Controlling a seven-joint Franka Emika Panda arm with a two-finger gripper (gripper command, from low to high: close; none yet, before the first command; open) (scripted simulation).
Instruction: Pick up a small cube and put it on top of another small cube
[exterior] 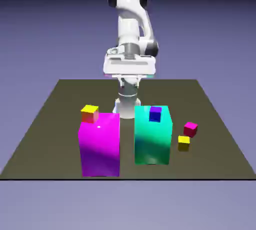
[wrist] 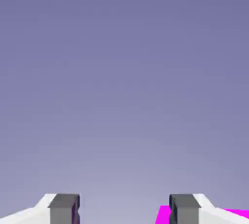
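Yellow cube (exterior: 184, 143) sits on the dark tabletop (exterior: 100, 94) toward the exterior view's right, just beside the crimson-pink cube (exterior: 190, 129) and near the teal block (exterior: 153, 139). My two fingers (wrist: 64, 211) stand wide apart with nothing between them, high above the table, well away from both small cubes.

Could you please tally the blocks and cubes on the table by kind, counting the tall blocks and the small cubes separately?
Tall blocks: 2 (glossy magenta block, teal-green block)
Small cubes: 4 (yellow-and-orange cube, dark blue cube, crimson-pink cube, plain yellow cube)
Total: 6
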